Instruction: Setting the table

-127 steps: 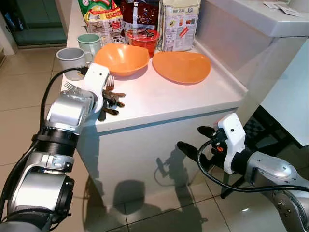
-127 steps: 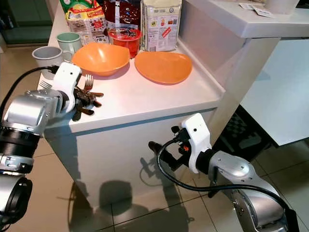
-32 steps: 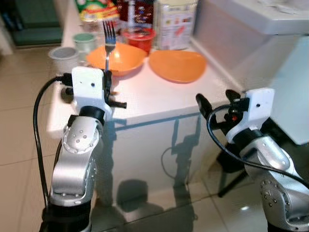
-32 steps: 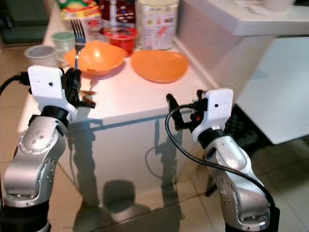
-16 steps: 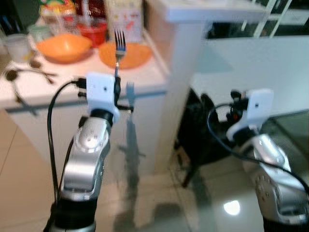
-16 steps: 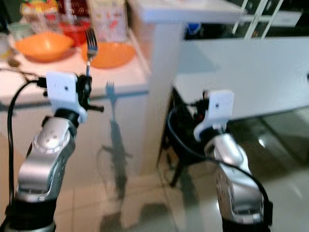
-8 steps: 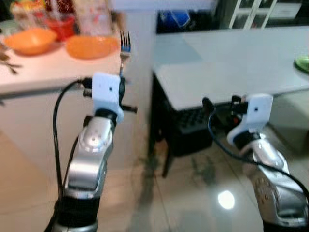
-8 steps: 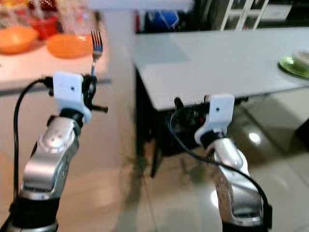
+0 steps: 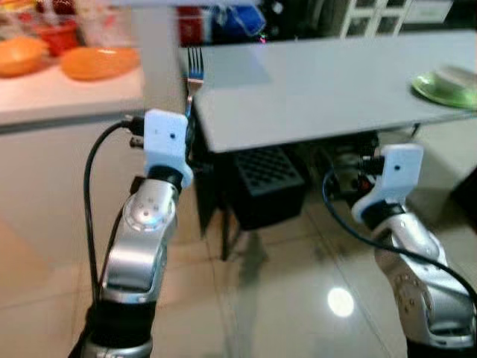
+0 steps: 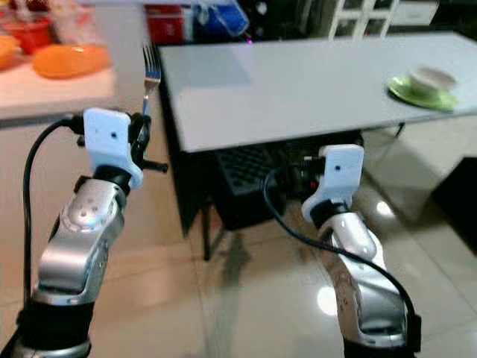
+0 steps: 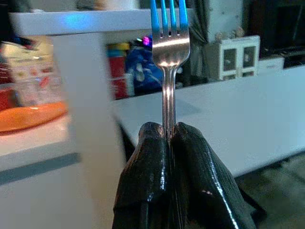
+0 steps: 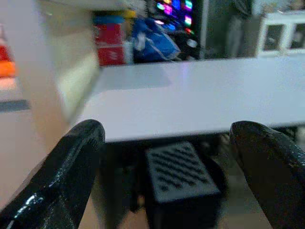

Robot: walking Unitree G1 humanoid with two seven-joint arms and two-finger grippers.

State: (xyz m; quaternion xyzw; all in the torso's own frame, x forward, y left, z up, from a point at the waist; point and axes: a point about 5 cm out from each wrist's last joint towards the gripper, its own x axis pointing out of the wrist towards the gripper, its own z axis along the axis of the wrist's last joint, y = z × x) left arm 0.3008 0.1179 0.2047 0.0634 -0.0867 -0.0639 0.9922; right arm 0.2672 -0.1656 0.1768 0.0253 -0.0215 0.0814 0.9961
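Note:
A silver fork (image 9: 194, 68) stands upright with its tines up, its handle pinched in my left gripper (image 11: 167, 131), which is shut on it. My raised left arm holds the fork in front of the near left corner of a long pale grey dining table (image 9: 320, 82). A green plate (image 10: 421, 84) with a small white bowl on it lies at the table's far right. My right gripper (image 12: 169, 138) is open with nothing between its fingers, held low at the table's front edge.
At the left is the white counter (image 9: 67, 93) with an orange plate (image 9: 97, 63) and an orange bowl (image 9: 19, 55). A black slotted crate (image 9: 264, 183) sits under the table. Glossy tiled floor spreads below my arms.
The camera has swung right: the counter has slid off to the left and the dining table with the green plate has come into view. The fork stays in my left gripper.

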